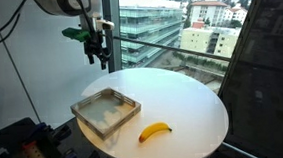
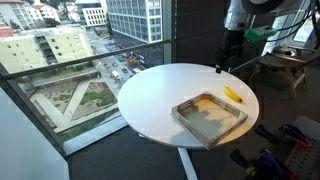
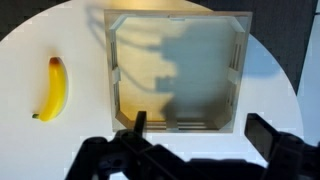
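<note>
— Wrist view, largest thing first?
— Round white table [image 3: 60,30], filling most of the frame; in an exterior view, standing beside a tall window [image 2: 60,70].
— Next in size?
— Shallow square tray [image 3: 175,80], pale, with low walls and a bare floor, lying flat on the table, straight below the camera.
— And the gripper [image 3: 200,128]?
— Black, at the bottom edge of the wrist view, with jaws spread wide, pinching nothing. Hovering high above the table, well apart from the tray; in an exterior view, gripper [image 1: 100,60] up near the table's far rim.
— Smallest?
— Yellow banana [image 3: 54,88], lying on the table near one side of the tray, apart from it, untouched by the gripper.
</note>
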